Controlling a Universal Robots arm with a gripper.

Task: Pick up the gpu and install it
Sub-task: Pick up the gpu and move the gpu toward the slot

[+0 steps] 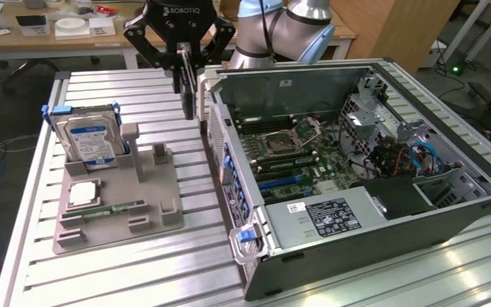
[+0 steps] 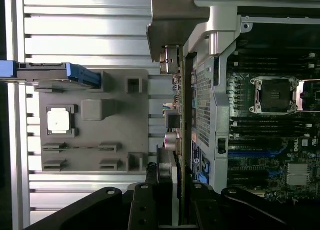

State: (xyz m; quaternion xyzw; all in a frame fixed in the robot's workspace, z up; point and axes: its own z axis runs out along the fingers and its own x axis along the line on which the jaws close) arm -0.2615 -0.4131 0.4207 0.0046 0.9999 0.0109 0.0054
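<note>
The counter [image 1: 143,272] was ribbed, bright metal. The fixture tray [image 1: 100,238] was matt grey plastic. The computer case [image 1: 373,256] was grey sheet metal. The gpu [image 1: 188,96] bore a silvery metal bracket.

The exterior camera sits high beyond the edge of the table [image 1: 126,281] opposite the arm [image 1: 296,25], looking down across it from a middling distance. The wrist camera hangs close overhead, staring straight down past the gripper [image 2: 172,177]. Both take in the grey holder [image 1: 164,192] and the near wall of the open case [image 1: 373,256].
</note>
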